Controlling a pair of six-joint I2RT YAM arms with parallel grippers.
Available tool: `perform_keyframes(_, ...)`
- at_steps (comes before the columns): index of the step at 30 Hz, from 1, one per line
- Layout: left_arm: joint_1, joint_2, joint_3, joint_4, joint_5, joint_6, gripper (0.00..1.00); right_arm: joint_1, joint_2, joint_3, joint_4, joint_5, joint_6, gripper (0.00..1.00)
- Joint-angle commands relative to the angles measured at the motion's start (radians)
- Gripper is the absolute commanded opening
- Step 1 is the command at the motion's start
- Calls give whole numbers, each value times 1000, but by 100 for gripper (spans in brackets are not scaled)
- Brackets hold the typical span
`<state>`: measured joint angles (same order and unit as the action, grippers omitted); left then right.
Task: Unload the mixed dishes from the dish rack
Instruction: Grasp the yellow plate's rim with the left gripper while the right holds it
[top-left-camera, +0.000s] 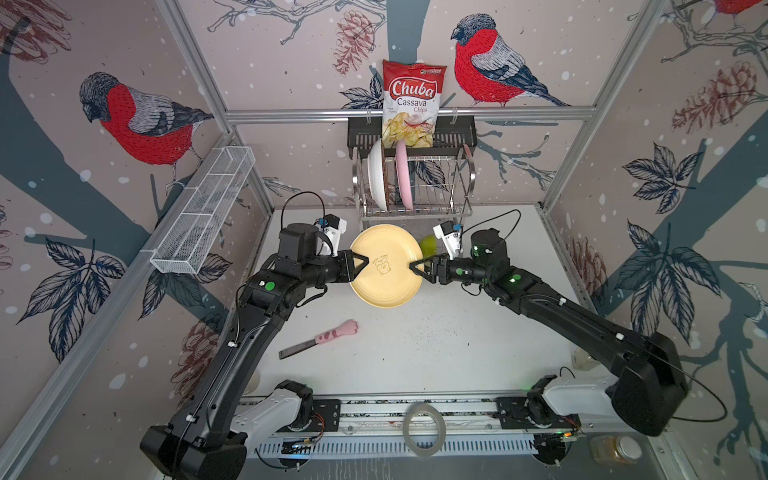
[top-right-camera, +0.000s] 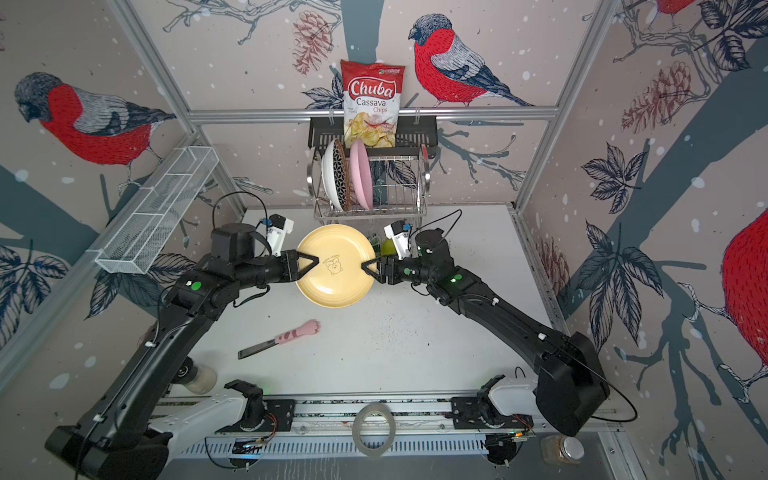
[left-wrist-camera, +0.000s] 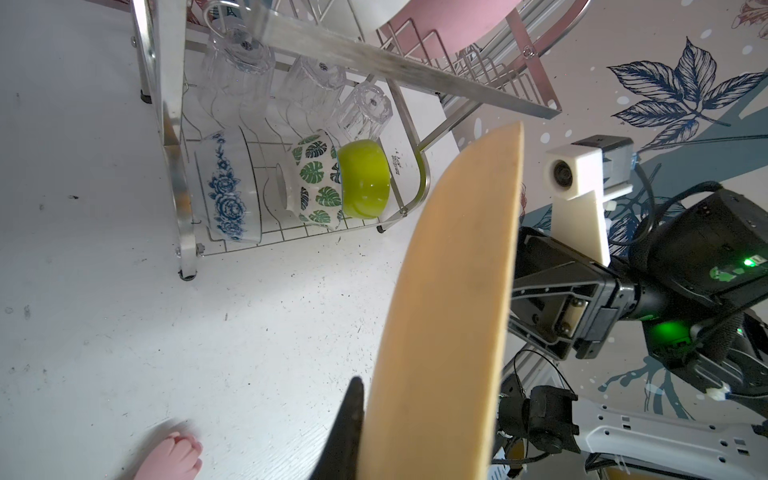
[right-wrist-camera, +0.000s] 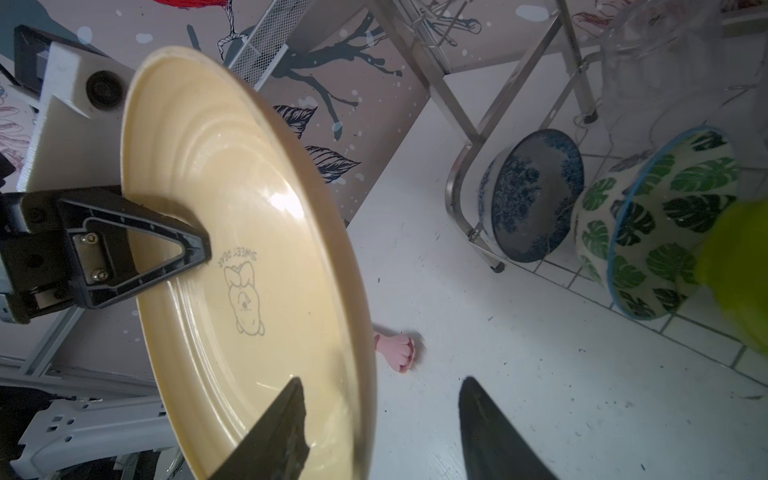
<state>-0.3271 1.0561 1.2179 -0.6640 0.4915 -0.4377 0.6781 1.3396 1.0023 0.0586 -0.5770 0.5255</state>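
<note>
Yellow plate (top-left-camera: 390, 286) clamped at one rim by the left gripper (top-left-camera: 365, 261); opposite rim straddled by the right gripper (top-left-camera: 412, 265), jaws parted

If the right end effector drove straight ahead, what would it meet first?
Probably the yellow plate: its rim sits between the right end effector's open jaws.

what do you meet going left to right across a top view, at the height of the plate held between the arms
long white wire mesh basket → left gripper → round yellow plate with a bear drawing → right gripper
</note>
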Motion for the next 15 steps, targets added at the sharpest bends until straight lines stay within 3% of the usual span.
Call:
perform_keyframes(1,3,2,2,60,31,9,0,13,26,22,56,-34,16,55)
perform_keyframes(11,7,3,-19,83,59,-10,0,26,48,22,153,-93,65,43)
perform_keyframes(15,8,7,-23,97,67,-15,0,31,42,24,155,-95,65,29)
